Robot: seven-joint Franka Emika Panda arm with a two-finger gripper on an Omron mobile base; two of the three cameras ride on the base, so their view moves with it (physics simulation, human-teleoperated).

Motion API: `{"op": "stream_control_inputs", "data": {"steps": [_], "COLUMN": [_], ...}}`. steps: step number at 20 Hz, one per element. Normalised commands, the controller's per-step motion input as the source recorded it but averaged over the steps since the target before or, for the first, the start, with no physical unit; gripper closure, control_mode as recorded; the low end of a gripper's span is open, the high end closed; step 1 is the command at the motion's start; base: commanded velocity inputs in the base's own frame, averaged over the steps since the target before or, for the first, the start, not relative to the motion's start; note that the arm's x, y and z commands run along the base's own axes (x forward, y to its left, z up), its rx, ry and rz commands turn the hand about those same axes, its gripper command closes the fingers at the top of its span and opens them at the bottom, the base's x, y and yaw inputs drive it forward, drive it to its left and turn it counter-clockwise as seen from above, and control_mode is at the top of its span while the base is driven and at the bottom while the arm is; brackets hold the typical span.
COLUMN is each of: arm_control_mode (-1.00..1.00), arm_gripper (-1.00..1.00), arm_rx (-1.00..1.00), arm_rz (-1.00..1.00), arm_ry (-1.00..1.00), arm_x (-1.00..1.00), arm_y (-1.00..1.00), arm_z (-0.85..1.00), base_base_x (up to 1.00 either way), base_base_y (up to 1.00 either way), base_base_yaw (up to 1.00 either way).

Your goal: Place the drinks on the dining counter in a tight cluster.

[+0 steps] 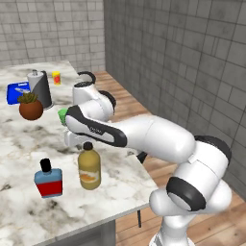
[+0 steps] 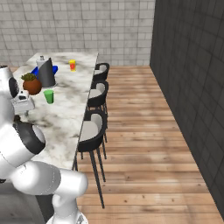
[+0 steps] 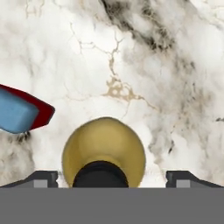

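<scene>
Two drinks stand upright near the front edge of the dining counter (image 1: 29, 139). An amber bottle (image 1: 89, 169) with a black cap is on the right, and a squat blue flask (image 1: 48, 180) with a red label sits a short gap to its left. My gripper (image 1: 82, 143) hangs just above the amber bottle's cap, open. In the hand view I look straight down on the amber bottle (image 3: 103, 148), with my gripper (image 3: 113, 179) over its cap. Its fingertips (image 3: 41, 178) stand wide on either side and touch nothing. A corner of the blue flask (image 3: 19, 111) shows at the left there.
Further back on the counter are a potted plant (image 1: 30, 106), a dark jug (image 1: 40, 88), a blue box (image 1: 17, 92), a green cup (image 2: 49, 96) and a small yellow and red item (image 1: 56, 78). Black stools (image 2: 92, 129) line the counter's right edge above a wooden floor.
</scene>
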Motion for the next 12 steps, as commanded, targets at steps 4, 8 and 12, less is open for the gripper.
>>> {"op": "stream_control_inputs", "data": {"steps": [4,8,12], "arm_control_mode": [-1.0,-1.0,-1.0], "arm_gripper": [-1.0,-1.0,-1.0], "arm_rx": [0.11,0.11,0.05], "arm_rz": [-0.13,-0.12,-0.11], "arm_ry": [-0.01,-0.04,0.0], "arm_x": [-0.81,-0.82,-0.5], "arm_y": [-0.68,-0.68,-0.93], "arm_z": [0.19,0.21,0.05], "base_base_x": [0.0,0.0,0.0], "base_base_y": [0.0,0.0,0.0], "base_base_yaw": [0.0,0.0,0.0]}}
